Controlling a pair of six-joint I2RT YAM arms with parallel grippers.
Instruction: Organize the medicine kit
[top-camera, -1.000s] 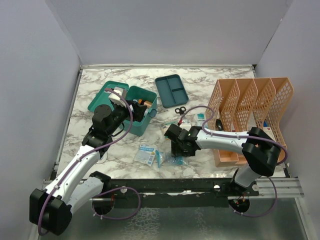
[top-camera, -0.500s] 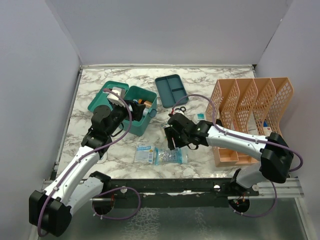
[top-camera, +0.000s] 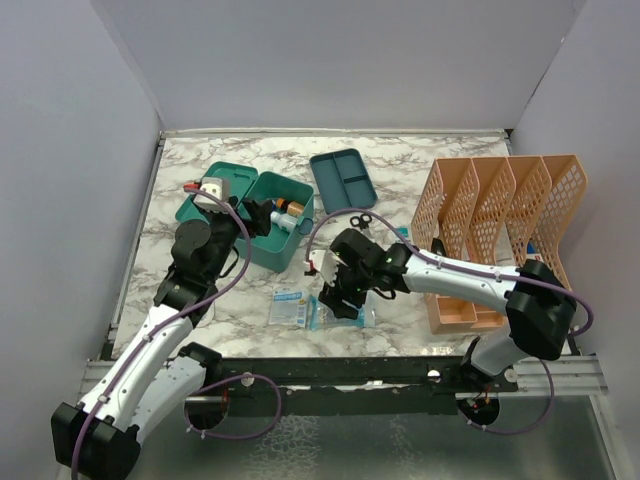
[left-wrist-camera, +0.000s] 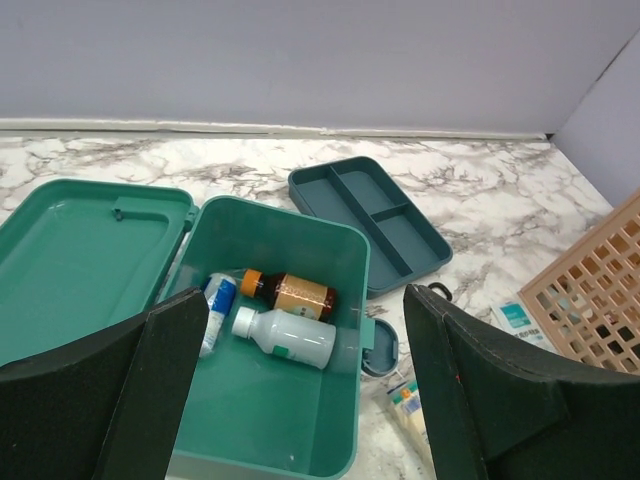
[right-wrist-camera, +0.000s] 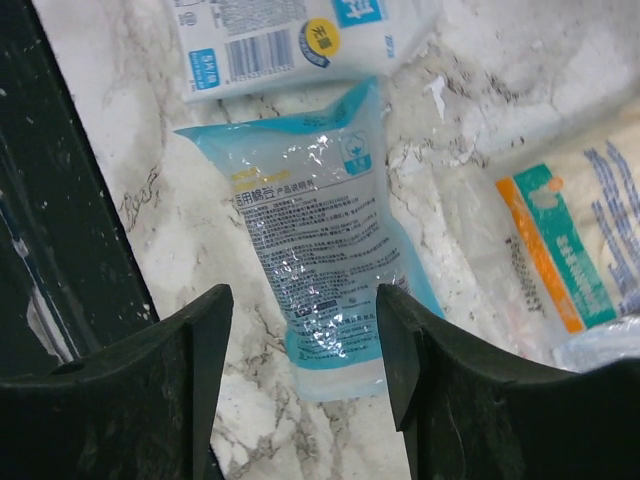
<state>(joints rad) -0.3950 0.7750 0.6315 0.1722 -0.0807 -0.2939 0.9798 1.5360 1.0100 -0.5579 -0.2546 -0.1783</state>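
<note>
The medicine kit (top-camera: 283, 238) is a teal box on the left, its lid (top-camera: 222, 183) swung open. It shows as the medicine kit (left-wrist-camera: 270, 410) in the left wrist view, holding a brown bottle (left-wrist-camera: 292, 295), a white bottle (left-wrist-camera: 288, 338) and a tube (left-wrist-camera: 214, 310). Its insert tray (top-camera: 343, 180) lies apart behind it. My left gripper (top-camera: 254, 214) hovers open and empty over the box's left side. My right gripper (top-camera: 335, 298) is open, its fingers either side of the end of a blue pouch (right-wrist-camera: 310, 255) lying flat on the table.
A white packet (top-camera: 290, 305) lies left of the pouch and a packet with an orange-teal label (right-wrist-camera: 560, 250) lies behind it. Scissors (top-camera: 360, 220) and a small sachet (top-camera: 401, 233) sit by the orange mesh rack (top-camera: 500, 225) on the right.
The right gripper rose off the pouch, then came down again further left over it. The pouch now lies flat. The left arm drew back a little to the left.
</note>
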